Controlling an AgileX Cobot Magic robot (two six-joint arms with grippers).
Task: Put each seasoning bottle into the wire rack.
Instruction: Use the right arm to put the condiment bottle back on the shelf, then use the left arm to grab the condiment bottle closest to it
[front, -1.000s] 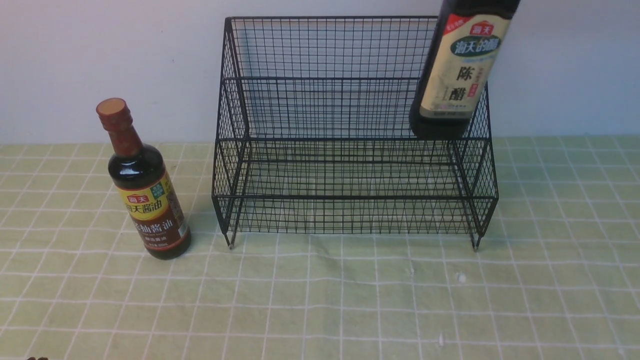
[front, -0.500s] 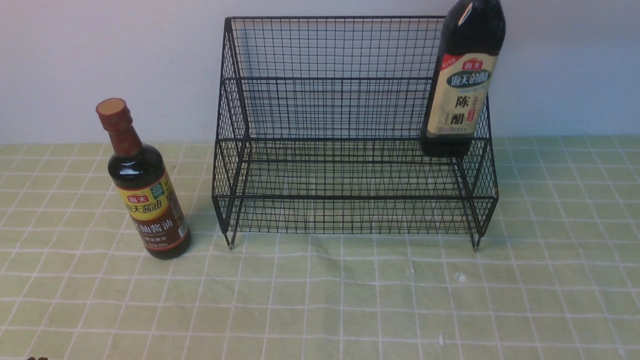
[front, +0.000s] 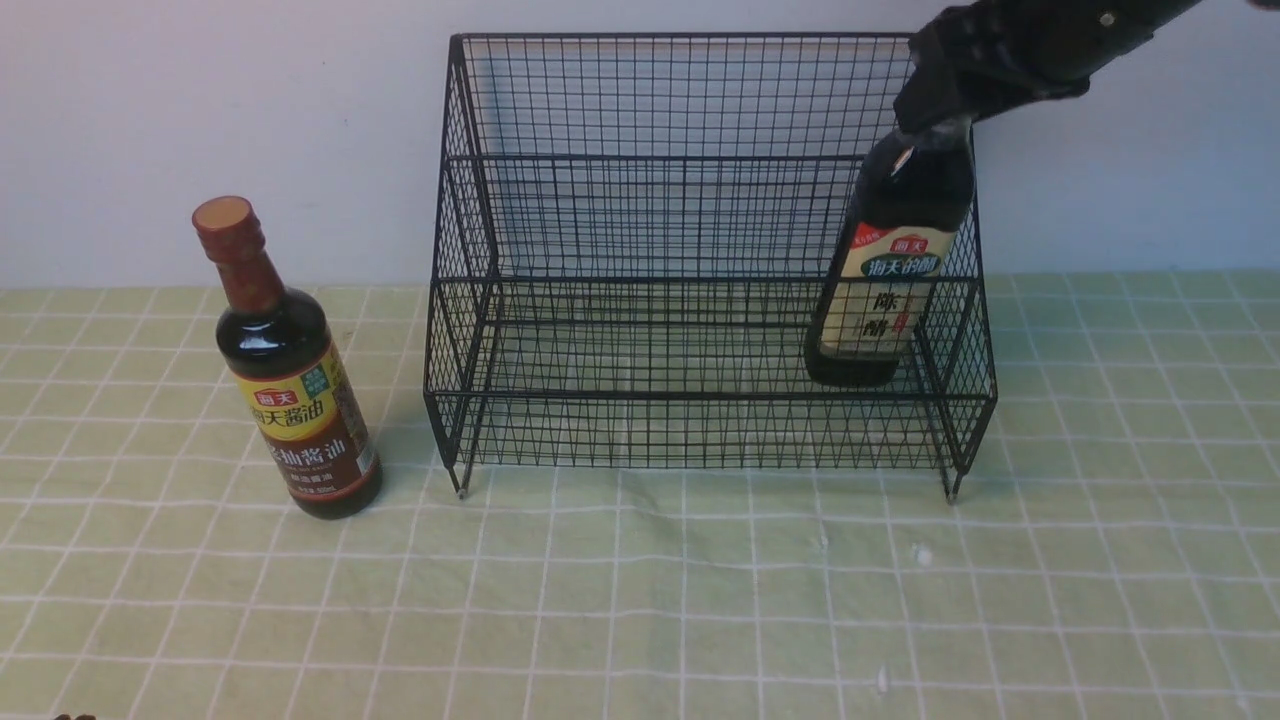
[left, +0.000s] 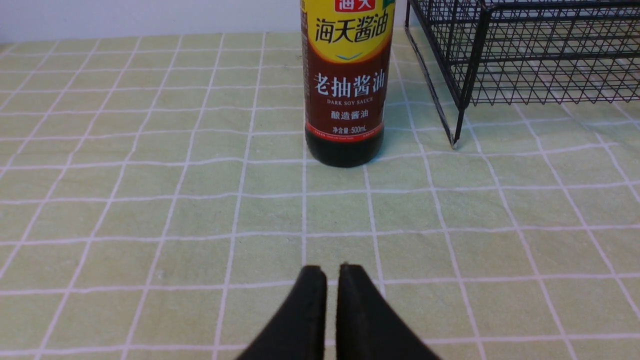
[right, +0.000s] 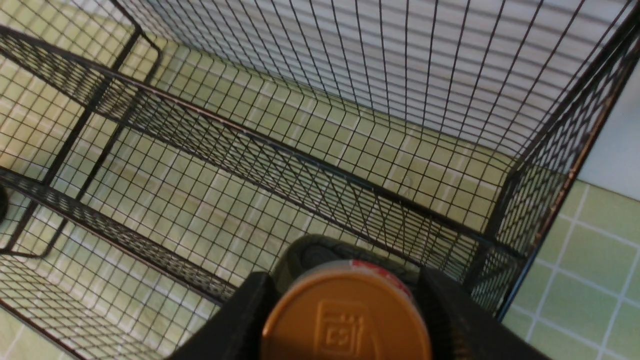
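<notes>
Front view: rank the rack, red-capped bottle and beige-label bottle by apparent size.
1. Rack: clearly largest.
2. Red-capped bottle: looks bigger than the other bottle, but stands nearer the camera.
3. Beige-label bottle: farther back, its top hidden by the right gripper, so the bottles' order is unsure.

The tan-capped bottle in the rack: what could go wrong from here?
The tan-capped bottle leans while the right gripper holds its cap; released like this, it might topple against the wire rack. It is near the rack's right side wall, so the gripper could snag the mesh when it lifts away.
</notes>
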